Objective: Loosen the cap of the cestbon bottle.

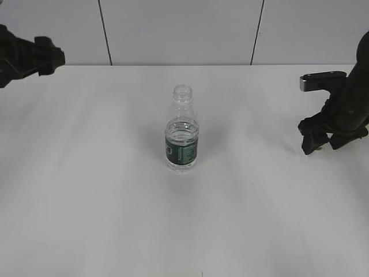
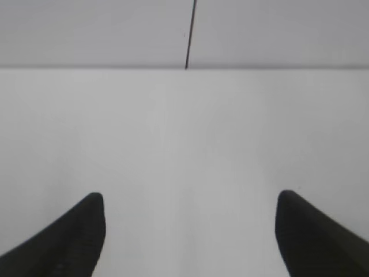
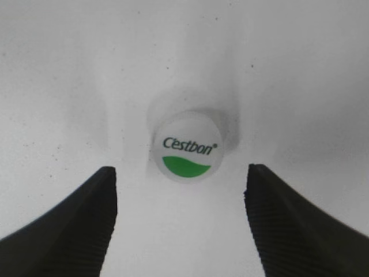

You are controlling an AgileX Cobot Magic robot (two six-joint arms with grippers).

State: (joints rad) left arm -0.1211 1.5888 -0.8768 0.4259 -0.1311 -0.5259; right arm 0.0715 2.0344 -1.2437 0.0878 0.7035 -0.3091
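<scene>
The cestbon bottle [image 1: 182, 138] stands upright at the middle of the white table, clear, with a dark green label band. Its neck is open, with no cap on it. The cap [image 3: 185, 145], white with a green half-disc and "Cestbon" lettering, lies on the table in the right wrist view, top side up. My right gripper [image 3: 180, 186] is open just above it, jaws apart on either side and not touching it; it hangs at the right of the exterior view [image 1: 320, 148]. My left gripper [image 2: 190, 202] is open and empty, at the far left [image 1: 51, 57].
The white table [image 1: 104, 202] runs back to a white panelled wall [image 1: 173, 29] with dark seams. The left wrist view shows only bare table and wall.
</scene>
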